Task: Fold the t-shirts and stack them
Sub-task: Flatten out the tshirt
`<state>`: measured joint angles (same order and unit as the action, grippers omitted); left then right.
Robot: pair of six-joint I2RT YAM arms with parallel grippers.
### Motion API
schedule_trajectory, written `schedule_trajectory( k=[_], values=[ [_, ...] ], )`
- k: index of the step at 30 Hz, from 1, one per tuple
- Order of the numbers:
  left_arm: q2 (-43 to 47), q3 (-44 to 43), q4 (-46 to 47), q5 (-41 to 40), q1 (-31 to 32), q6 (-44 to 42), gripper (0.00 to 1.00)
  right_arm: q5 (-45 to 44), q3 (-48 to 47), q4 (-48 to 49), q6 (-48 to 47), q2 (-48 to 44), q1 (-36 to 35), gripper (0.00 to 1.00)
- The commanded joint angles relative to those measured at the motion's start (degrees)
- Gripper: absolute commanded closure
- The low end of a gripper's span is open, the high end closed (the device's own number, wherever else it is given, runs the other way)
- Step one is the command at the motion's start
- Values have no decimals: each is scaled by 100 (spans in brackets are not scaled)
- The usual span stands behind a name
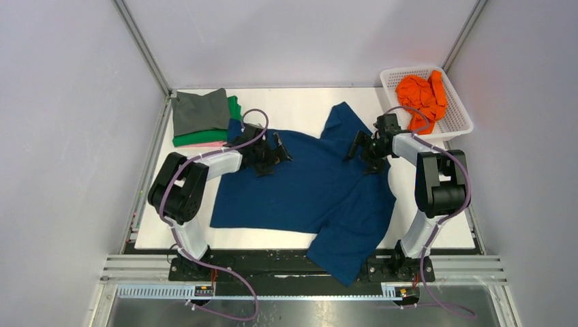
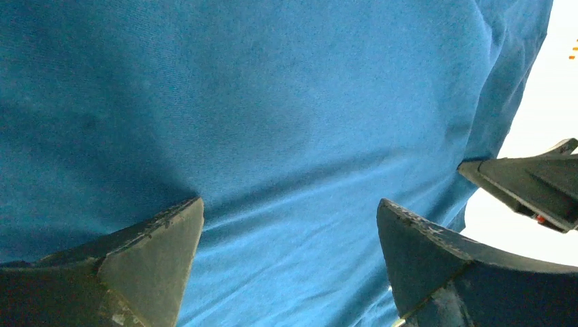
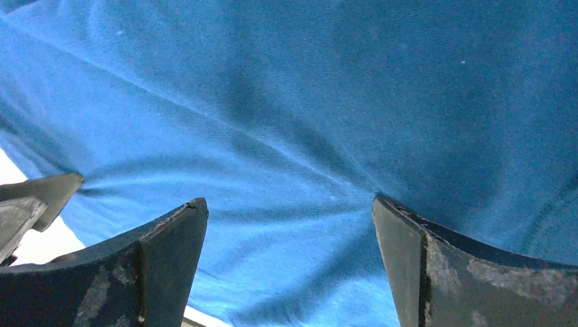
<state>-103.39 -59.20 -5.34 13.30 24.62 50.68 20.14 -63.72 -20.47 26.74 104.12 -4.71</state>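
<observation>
Top external | dark blue t-shirt (image 1: 307,191) | long axis left-right | sleeves (image 1: 341,117) far, near

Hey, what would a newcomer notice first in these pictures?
The big dark blue t-shirt spread across the table, a corner hanging over its near edge, with the left gripper and right gripper both open, fingertips down on it. Next, the orange shirt in the white basket far right, and the folded grey-topped stack far left.

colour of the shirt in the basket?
Orange. The shirt shows best in the top external view.
</observation>
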Motion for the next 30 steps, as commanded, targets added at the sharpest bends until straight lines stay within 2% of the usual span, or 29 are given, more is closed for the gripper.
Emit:
schedule_trajectory(
  k=[1, 3, 8, 11, 14, 17, 23, 30],
  values=[
    [249, 467, -387, 220, 296, 137, 1, -1321, -117, -875, -403, -330, 187, 0],
    [388, 635, -452, 225, 438, 99, 1, -1483, -62, -889, -525, -375, 310, 0],
    [733, 939, -545, 358, 670, 66, 1, -1103, -331, -958, -678, -414, 335, 1],
    [986, 888, -566, 284, 742, -9, 1, -844, -342, -608, -286, -775, 299, 1],
    [1152, 473, -867, -212, 737, -222, 1, -647, -473, -34, 172, -862, 106, 1],
    [1062, -90, -1184, -610, 599, -388, 1, -709, -1070, 433, 542, -477, -237, 1],
    [807, -287, -888, -236, -5, -277, 1, -1555, -1982, 1361, 1991, 724, -730, 1],
    [705, -238, -1050, -324, -373, -420, 1, -1916, -2693, 1474, 2540, 1663, -947, 1]
  ],
)
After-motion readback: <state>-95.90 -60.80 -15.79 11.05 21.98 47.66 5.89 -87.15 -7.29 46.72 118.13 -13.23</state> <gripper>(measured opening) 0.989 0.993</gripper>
